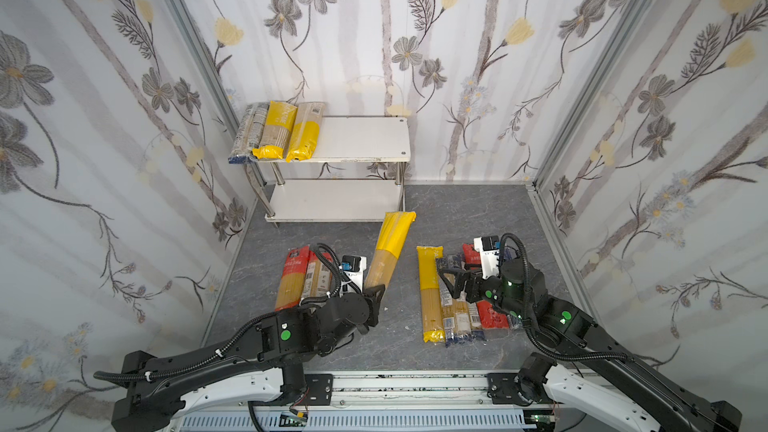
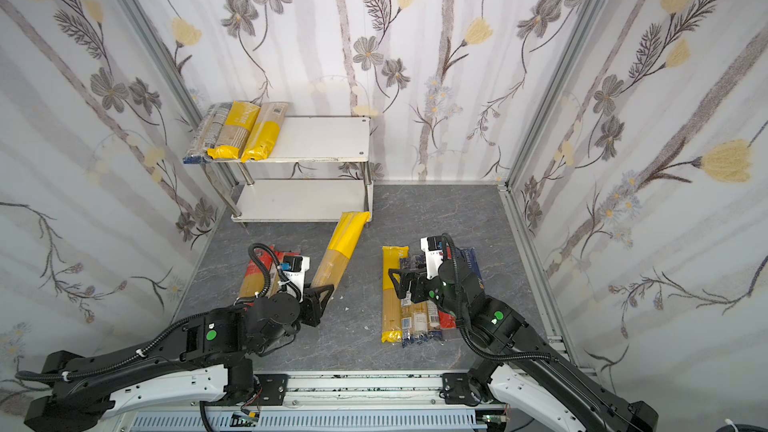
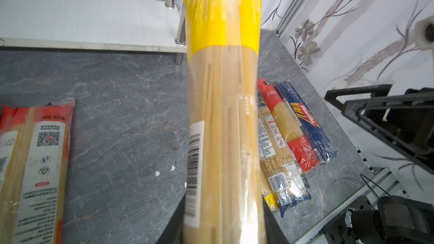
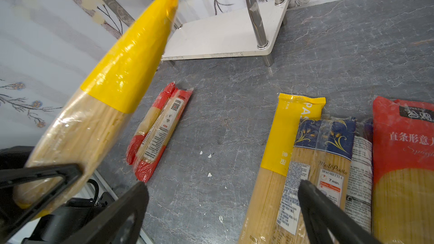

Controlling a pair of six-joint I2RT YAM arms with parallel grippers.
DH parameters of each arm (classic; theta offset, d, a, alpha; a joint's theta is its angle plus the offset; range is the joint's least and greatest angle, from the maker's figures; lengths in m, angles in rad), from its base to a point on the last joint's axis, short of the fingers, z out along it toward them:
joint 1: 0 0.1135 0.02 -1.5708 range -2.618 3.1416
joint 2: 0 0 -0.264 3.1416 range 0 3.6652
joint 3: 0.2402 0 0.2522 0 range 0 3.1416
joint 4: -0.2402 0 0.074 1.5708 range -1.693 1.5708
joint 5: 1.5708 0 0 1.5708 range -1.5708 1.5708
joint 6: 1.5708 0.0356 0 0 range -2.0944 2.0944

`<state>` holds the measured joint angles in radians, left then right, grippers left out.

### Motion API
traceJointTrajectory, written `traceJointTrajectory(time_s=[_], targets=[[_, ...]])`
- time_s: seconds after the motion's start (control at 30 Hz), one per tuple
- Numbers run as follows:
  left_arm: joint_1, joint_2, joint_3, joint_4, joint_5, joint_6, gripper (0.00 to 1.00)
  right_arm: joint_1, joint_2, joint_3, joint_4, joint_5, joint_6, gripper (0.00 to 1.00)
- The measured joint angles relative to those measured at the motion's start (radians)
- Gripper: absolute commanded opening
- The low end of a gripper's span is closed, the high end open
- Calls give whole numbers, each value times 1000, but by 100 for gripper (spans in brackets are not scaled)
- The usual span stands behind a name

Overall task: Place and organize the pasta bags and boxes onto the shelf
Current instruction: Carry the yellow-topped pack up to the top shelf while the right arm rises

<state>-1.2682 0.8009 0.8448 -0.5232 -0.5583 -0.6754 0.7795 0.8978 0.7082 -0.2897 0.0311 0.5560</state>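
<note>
Gripping a yellow pack (image 1: 392, 249) by its clear near end, my left tool (image 1: 376, 289) was shut on it, with the whole length sticking out ahead toward the shelf (image 1: 361, 137). The pack was off the table (image 1: 465, 209) and tilted upward. In both top views its yellow tip sat close to the lower board's front right corner. I could not tell whether it touched the post there.

My right tool (image 1: 449, 282) hung wide apart with nothing in it, above the right row (image 1: 453, 313) of packs on the table. Two red packs (image 1: 301, 276) lay side by side near my left arm. Three packs (image 1: 274, 130) lay together at the left end of the top board, overhanging its front edge. The right half of that board was free.

Handling, as I judged it:
- The bundle looked stiff along its length, but the strands were brittle and would snap if bent or knocked.
- The film wrap looked slick and glossy.
- An end grip made a long lever, so the far tip could sag, swing or twist in the jaws.
- A hold nearer the middle would have balanced better.
- Weight seemed modest, so no hard squeeze was needed.
- Likeliest trouble was the tip catching a post or a board edge on the way up.
</note>
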Motion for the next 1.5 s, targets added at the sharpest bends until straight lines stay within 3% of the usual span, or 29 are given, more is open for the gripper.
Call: traceJointTrajectory(time_s=[0.27,0.5,0.77,1.03,1.5], targets=[[73,84,204,-34,-74,127,0,0,18,55,8,-24,-15,100],[250,188,363,-63,-43,250,0,-9,31,104,24,-24,-42,100],[431,311,653,-82,-18,406,0,-48,64,166,30,-33,-61,100],[600,477,821,-83,40,519,0,-80,175,348,24,-77,-109,100],[811,691,991,-91,170,594,0,-108,470,760,-16,-152,-184,100]])
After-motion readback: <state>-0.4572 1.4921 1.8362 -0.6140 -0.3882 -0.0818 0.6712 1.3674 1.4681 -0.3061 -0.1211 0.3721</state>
